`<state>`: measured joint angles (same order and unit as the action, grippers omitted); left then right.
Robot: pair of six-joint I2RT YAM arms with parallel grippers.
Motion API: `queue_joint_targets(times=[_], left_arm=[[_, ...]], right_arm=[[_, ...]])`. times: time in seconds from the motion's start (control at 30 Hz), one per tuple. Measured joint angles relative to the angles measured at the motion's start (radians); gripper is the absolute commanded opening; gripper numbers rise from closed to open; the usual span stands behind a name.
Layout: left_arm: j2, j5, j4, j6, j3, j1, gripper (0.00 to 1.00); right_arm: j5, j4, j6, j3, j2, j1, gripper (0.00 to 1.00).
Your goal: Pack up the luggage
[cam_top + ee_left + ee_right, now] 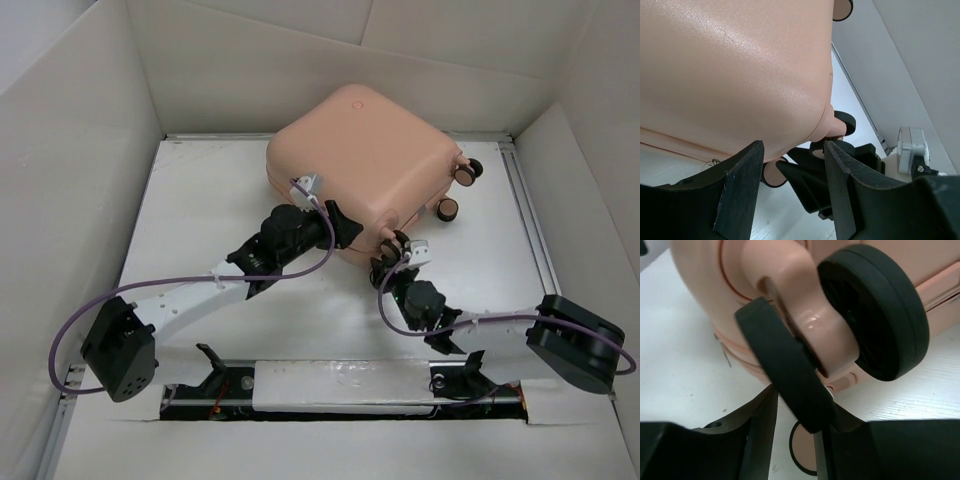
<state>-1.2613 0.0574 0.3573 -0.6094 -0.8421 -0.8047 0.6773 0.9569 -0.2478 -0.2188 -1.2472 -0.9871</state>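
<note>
Left claw (343,226) spread against closed case (362,165) lying flat mid-table; right claw (795,410) clamps a corner wheel (790,375). Step: steadying case, packed or unpacked unclear; hold both contacts.

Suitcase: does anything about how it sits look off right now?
Yes. The suitcase lies flat, skewed on the table, wheels toward the right arm. The right gripper has a wheel between its fingers; the left gripper is open at the near edge. No visible damage.
</note>
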Motion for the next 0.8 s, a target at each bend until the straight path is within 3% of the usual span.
queue_joint_targets(times=[0.2, 0.47, 0.63, 0.8], left_arm=[[0.000, 0.012, 0.021, 0.003, 0.018, 0.000, 0.47], [0.000, 0.021, 0.029, 0.003, 0.027, 0.000, 0.47], [-0.003, 0.023, 0.045, 0.003, 0.027, 0.000, 0.47], [-0.006, 0.029, 0.051, 0.003, 0.027, 0.000, 0.47]], right_arm=[[0.008, 0.078, -0.023, 0.050, 0.013, 0.011, 0.47], [-0.001, 0.090, -0.036, 0.089, 0.083, 0.014, 0.48], [-0.050, 0.092, -0.021, 0.077, 0.034, 0.042, 0.49], [-0.097, 0.152, -0.004, 0.060, -0.039, 0.080, 0.45]])
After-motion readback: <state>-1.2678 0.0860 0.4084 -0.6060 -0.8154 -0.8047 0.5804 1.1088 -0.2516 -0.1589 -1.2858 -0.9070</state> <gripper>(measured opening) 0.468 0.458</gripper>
